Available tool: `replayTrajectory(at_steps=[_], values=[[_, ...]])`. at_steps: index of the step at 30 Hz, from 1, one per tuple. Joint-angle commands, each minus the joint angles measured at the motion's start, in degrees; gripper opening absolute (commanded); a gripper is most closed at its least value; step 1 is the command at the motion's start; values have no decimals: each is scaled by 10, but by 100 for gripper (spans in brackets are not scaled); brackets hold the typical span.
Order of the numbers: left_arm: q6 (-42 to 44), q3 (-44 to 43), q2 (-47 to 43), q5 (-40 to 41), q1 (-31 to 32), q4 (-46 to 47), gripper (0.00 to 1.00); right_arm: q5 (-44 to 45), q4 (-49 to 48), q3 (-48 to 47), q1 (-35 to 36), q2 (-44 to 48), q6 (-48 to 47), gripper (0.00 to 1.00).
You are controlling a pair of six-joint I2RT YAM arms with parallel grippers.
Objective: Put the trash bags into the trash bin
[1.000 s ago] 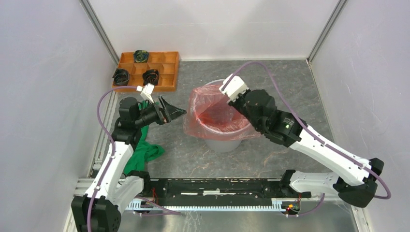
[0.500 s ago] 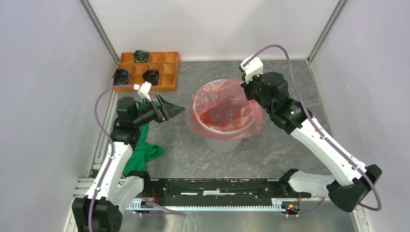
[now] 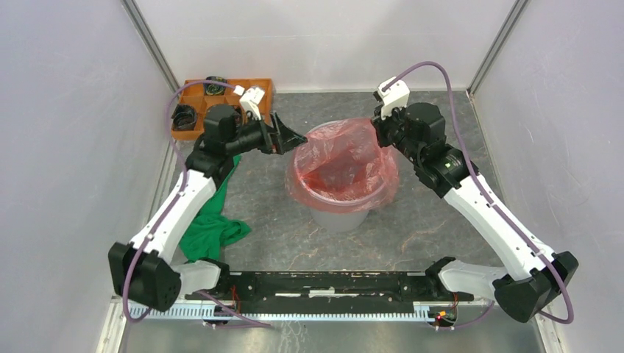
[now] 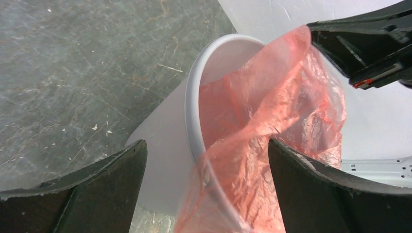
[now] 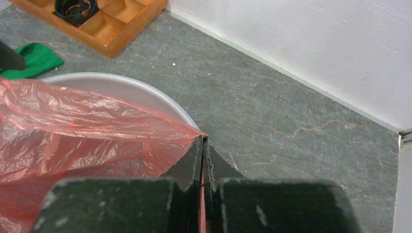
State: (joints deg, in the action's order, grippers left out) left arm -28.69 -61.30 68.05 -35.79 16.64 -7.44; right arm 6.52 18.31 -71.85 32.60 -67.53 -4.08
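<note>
We see the red-orange trash bag (image 3: pixel 342 158) draped into and over the mouth of the pale grey trash bin (image 3: pixel 338 218), which stands upright near the middle of the grey table (image 3: pixel 294 235). Much of the film sags inside the bin, and a skirt of it hangs outside the rim on the near and right sides. The bag's far right edge stands up in a peak, pinched between the closed fingers of the right gripper (image 5: pixel 202 141) just above the bin's far rim. On the far left the rim is bare, and the bag slopes away from it. The left gripper (image 3: pixel 294 138) hovers just beside that bare rim with its jaws spread wide, holding nothing; whether a finger touches the bin we cannot quite tell. Further left a green cloth (image 3: pixel 213 228) lies under the left arm, and in the far left corner sits a brown wooden tray (image 3: pixel 259 90) with small black rolls (image 3: pixel 182 116) in its compartments
</note>
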Motion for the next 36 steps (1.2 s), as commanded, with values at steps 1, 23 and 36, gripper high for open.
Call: replayTrajectory(at_steps=[1, 23, 36], values=[[31, -47, 40, -28, 15, 13, 100, -55, -36, -15, -29, -5, 24, 1], [-97, -85, 140, -34, 14, 98, 30, -117, -65, 13, -98, -23, 38, 1], [-141, -84, 172, -15, 14, 124, 19, -134, -68, 14, -125, -47, 30, 1]])
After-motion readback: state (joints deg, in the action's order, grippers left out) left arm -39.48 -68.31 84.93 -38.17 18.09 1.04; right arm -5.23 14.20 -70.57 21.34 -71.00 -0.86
